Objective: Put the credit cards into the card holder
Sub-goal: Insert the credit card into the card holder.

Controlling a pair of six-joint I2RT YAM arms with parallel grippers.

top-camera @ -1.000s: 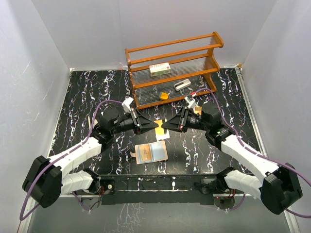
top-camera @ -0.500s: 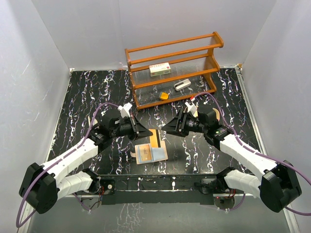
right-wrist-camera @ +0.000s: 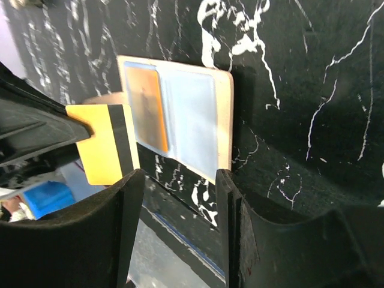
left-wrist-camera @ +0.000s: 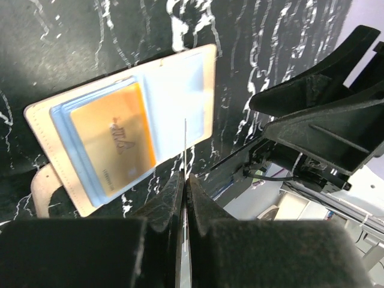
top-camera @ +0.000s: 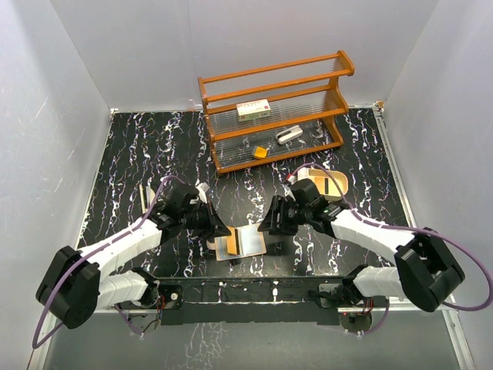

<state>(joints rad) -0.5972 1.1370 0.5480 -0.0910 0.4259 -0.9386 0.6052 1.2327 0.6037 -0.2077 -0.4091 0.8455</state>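
Observation:
The card holder point(top-camera: 250, 245) lies open on the black marbled table between the two grippers. One orange credit card point(left-wrist-camera: 114, 141) sits in its left pocket, also seen in the right wrist view point(right-wrist-camera: 147, 108). My left gripper point(top-camera: 219, 229) is shut on a second credit card, yellow with a black stripe point(right-wrist-camera: 108, 144). It holds this card on edge just above the holder's middle; in its own view the card is a thin line point(left-wrist-camera: 185, 135) running out from the gripper point(left-wrist-camera: 185, 177). My right gripper point(top-camera: 267, 223) stands open and empty point(right-wrist-camera: 179, 177) at the holder's right edge point(right-wrist-camera: 224, 108).
A wooden rack point(top-camera: 273, 77) at the back holds a white box with red print point(top-camera: 253, 110), a small orange block point(top-camera: 260, 153) and a grey-white object point(top-camera: 289, 136). An oval beige tray point(top-camera: 330, 183) lies behind the right arm.
The right gripper has let go of the yellow card and opened. Both arms have come down and nearer, the left one carrying the card to just over the open holder.

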